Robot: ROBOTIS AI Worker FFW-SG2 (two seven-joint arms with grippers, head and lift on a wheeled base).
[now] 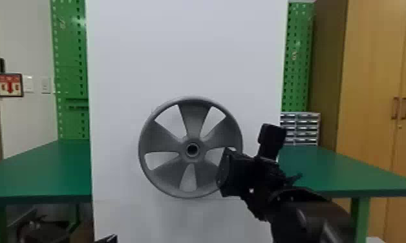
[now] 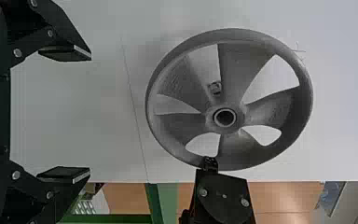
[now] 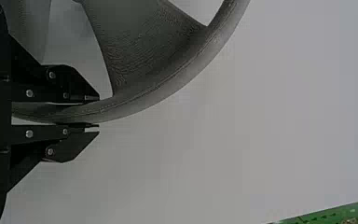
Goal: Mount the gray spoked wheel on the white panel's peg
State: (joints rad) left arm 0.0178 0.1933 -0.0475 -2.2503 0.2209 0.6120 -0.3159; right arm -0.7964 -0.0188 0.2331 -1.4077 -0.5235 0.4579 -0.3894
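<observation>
One red arrow, no clear words

You can make out a downward red arrow on the red and white sign (image 1: 10,85) fixed to the wall (image 1: 26,119) at the head view's left. Its lettering is too blurred for you to read, as are the pale marks on the left green pegboard (image 1: 69,80) and right green pegboard (image 1: 299,84).

right arm (image 1: 318,216): extends from near right, inward and far | right wrist (image 1: 263,171): angled toward scene middle | right hand (image 1: 224,169): fingers (image 3: 70,91) drawn close, roughly parallel, narrow gap between | left hand (image 1: 108,239): partly visible at near left, fingers (image 2: 67,53) spread wide, facing each other, nothing between them
</observation>
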